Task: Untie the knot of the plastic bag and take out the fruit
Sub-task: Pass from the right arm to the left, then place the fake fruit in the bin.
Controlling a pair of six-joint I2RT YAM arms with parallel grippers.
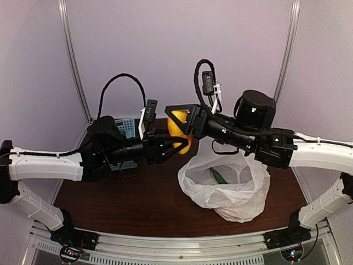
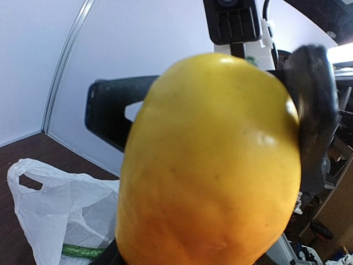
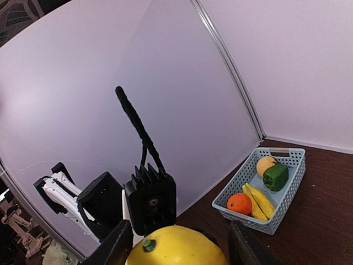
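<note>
We see a yellow fruit held in the air above the far side of the brown table, between the two arms. The right gripper reaches in from the right, and in its wrist view its two fingers stand on either side of the fruit and are opening to release it. A small green stem shows on the fruit's top. The left gripper meets the same fruit from the left, at its lower side. In the left wrist view the fruit fills the middle of the view, and we cannot tell whether those fingers press it or only frame it.

The plastic bag sits on the table below the right arm, right of centre, with its mouth gaping wide. One handle stands as a loose loop. A long green fruit lies inside it.

A blue basket stands at the back left by the wall, partly hidden by the left arm from above. In it lie an orange, bananas, a green pepper and a yellow-orange piece
</note>
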